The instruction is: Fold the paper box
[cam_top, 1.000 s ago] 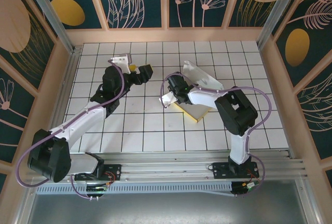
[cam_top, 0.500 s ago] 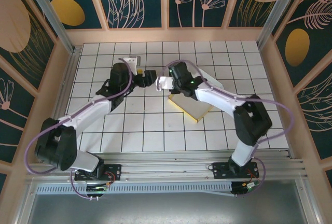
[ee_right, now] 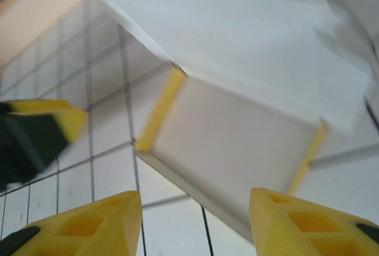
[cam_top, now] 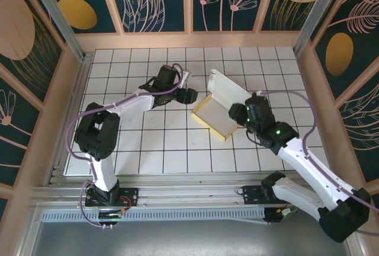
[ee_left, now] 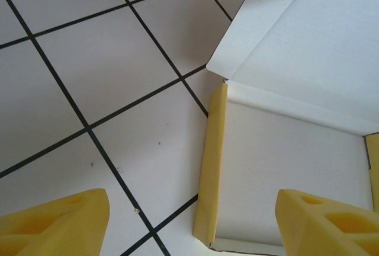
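Box [cam_top: 214, 115] sits mid-worktop [cam_top: 154, 143], a bit right of centre, between the two arms. It's half formed: white base flat on the tiles, yellow short wall [ee_left: 212, 161] up on the left end, another [ee_right: 311, 146] up on the opposite end, and the big white lid flap [cam_top: 228, 90] rising off the far long edge, not folded over yet.

Left pincer [ee_left: 190, 208] is released, gap wide, nothing in it. It hovers just off the box's left end, with that yellow wall lined up between its tips. Right pincer [ee_right: 195, 208] is also released and empty, on the box's near-right side and facing into the tray. That view is blurred, so I can't tell if it touches the card.

My read is that the step in hand is bringing the lid flap down over the tray.

To do it well:
- One arm pins the base or steadies an end wall so the tray doesn't skate on the tiles.
- The other pushes the lid high on the flap, rotating it about the crease rather than shoving sideways.
- Keep both end walls upright and inside the lid as it lands. A splayed wall will jam.
- Go light and slow: the card is thin and will likely buckle if pressed mid-panel.
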{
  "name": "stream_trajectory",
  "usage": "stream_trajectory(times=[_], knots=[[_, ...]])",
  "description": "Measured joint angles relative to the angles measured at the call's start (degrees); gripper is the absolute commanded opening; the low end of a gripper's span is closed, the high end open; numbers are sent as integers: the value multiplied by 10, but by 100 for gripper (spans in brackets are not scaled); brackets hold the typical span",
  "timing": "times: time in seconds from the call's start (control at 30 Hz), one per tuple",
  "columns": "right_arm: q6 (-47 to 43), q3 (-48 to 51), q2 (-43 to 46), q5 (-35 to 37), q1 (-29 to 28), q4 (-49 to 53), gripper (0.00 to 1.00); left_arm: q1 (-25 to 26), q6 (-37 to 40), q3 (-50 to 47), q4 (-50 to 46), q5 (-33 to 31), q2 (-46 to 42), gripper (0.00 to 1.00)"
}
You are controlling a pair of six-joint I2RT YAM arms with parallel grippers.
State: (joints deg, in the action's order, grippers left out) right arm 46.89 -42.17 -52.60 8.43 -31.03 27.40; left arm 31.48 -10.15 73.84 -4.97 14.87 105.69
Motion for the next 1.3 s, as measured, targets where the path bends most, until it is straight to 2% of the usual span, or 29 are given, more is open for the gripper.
stream_trajectory(times=[0.17, 0.37, 0.43, 0.6, 0.73, 0.83, 0.97, 1.07, 1.3], knots=[[102, 46, -101, -49, 29, -4, 55, -2, 18, -45, 27, 2, -63, 74], [123, 46, -205, -46, 29, -65, 54, -2, 22, -110, 65, 3, -133, 75], [125, 46, -231, -33, 29, -83, 49, -2, 20, -125, 72, 3, -143, 75], [99, 45, -285, 10, 28, -118, 23, -2, 4, -150, 94, 2, -152, 76], [2, 39, -314, 62, 19, -145, 11, -2, -9, -157, 102, -9, -157, 78], [-126, 37, -330, 80, 13, -197, 11, -2, -16, -169, 118, -23, -169, 78], [-283, 9, -371, 33, 32, -260, 12, -2, -24, -192, 134, -50, -192, 78], [-364, -45, -419, 13, 43, -292, 14, -2, -35, -205, 144, -77, -204, 78], [-470, -165, -532, -34, 43, -363, 16, -2, -65, -247, 152, -149, -246, 77]])
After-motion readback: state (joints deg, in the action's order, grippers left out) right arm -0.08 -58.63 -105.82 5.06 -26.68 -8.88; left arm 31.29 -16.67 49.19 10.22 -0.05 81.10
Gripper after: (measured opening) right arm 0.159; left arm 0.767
